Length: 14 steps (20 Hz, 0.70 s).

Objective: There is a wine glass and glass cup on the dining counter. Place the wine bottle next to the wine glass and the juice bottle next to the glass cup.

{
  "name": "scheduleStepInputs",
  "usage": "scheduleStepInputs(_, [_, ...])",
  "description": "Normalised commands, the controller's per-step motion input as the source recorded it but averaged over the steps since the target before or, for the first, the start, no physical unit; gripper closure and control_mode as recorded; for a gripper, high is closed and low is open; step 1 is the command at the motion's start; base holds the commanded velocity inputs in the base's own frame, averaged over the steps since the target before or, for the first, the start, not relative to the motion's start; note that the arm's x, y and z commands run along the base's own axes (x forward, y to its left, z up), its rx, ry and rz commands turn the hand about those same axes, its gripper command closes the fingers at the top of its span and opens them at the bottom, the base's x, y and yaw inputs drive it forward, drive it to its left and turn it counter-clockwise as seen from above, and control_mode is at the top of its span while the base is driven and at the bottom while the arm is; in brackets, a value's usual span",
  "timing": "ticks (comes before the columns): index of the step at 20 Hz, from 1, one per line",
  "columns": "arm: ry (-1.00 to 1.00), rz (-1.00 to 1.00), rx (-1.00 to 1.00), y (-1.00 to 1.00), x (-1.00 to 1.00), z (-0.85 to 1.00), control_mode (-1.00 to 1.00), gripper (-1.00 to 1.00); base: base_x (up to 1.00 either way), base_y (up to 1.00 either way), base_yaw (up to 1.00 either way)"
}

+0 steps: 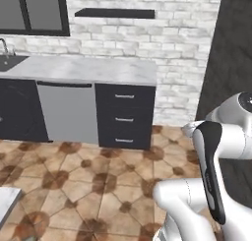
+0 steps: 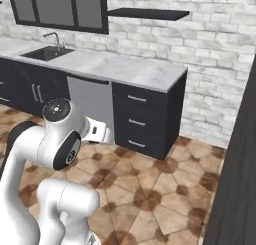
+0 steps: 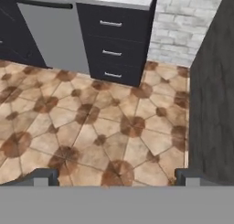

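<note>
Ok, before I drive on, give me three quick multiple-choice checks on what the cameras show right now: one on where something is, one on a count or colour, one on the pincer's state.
1. Where is the sink?
A. At the left end of the wall counter
B. In the floor
C. On the dark wall at the right

2. How many drawers are stacked in the drawer cabinet at the counter's right end?
A. One
B. Three
C. Five

3. How does the pincer stand?
A. Shut on a bottle
B. Shut, empty
C. Open, empty

Answers: 1 A, the basin and tap sit at the counter's left end in both base views. 2 B, three handles, one above another. 3 C, the hand view shows its fingertips far apart over the tiled floor, nothing between them.
</note>
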Motion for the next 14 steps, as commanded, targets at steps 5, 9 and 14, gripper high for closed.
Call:
scheduleStepInputs(5, [0.0, 0.0, 0.0, 0.0, 0.0, 0.0, 1.0, -1.0, 0.73, -0.01, 0.48])
scheduleStepInputs(9, [0.0, 0.0, 0.0, 0.0, 0.0, 0.0, 1.0, -1.0, 0.66, -0.03, 0.55])
scheduleStepInputs(14, [0.0, 0.0, 0.0, 0.0, 0.0, 0.0, 1.0, -1.0, 0.61, -0.03, 0.58])
